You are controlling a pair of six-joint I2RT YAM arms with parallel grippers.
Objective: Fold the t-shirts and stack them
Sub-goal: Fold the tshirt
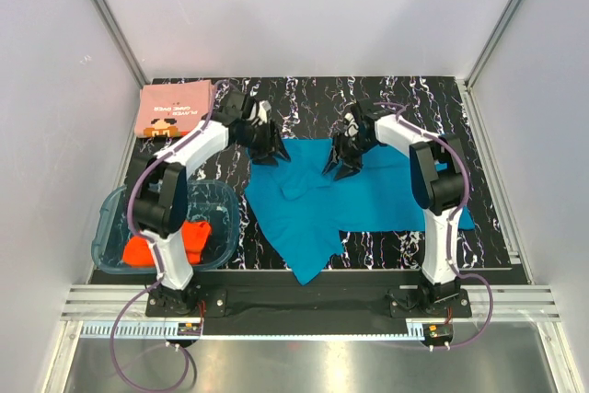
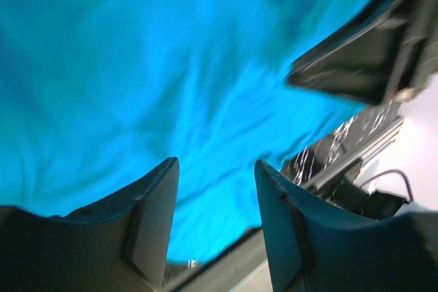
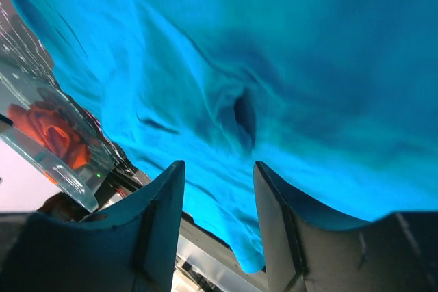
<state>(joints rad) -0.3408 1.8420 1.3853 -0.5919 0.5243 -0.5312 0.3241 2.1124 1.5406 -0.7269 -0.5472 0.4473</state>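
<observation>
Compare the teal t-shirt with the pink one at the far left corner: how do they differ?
The teal t-shirt lies spread out and rumpled; the pink t-shirt is folded into a neat rectangle. The teal one is plain; the pink one shows dark print. The teal one covers far more of the mat than the pink one. Both lie on the mat, outside the tub.

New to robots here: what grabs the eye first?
A bright teal-blue t-shirt lies rumpled in the middle, the left gripper and right gripper open over its far edge. Near left, an orange-red t-shirt sits in a clear tub; a folded salmon-pink t-shirt lies far left.
</observation>
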